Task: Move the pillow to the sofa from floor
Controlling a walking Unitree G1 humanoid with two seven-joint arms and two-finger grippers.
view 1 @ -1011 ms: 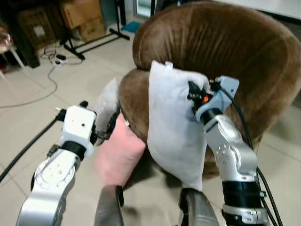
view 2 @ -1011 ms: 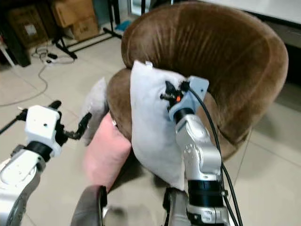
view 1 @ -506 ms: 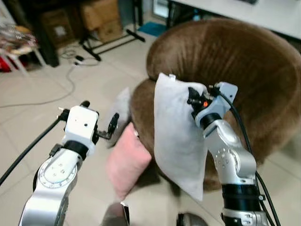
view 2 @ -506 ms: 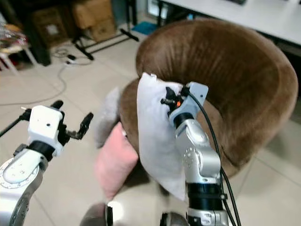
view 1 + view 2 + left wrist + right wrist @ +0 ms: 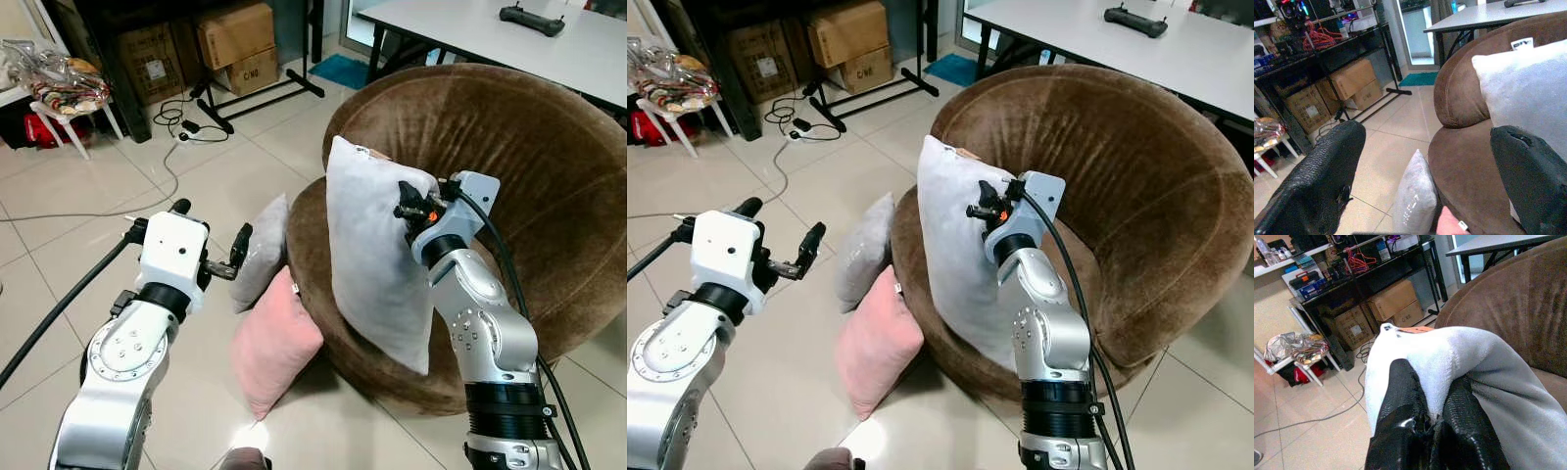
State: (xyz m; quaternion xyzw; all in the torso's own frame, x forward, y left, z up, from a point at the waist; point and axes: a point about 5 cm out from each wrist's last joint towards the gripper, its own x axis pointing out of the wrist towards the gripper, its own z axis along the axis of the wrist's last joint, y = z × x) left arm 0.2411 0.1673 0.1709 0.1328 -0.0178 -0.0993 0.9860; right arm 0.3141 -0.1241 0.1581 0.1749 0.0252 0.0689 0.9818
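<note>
Right wrist view is showing the right gripper (image 5: 1436,418) pinching the white pillow (image 5: 372,250) above the brown sofa (image 5: 529,186); its tag is unreadable. Left gripper (image 5: 238,257) is hanging open near the grey pillow.

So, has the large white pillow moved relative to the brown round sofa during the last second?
Yes. The large white pillow, held by the right gripper, went from hanging before the brown round sofa's front edge to above its seat.

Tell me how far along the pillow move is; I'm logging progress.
Done: the white pillow is off the floor. In hand: the right gripper pinches its upper edge, holding it over the sofa seat's front. Left: release it there. The left gripper is open, near the grey pillow and pink pillow on the floor.
</note>
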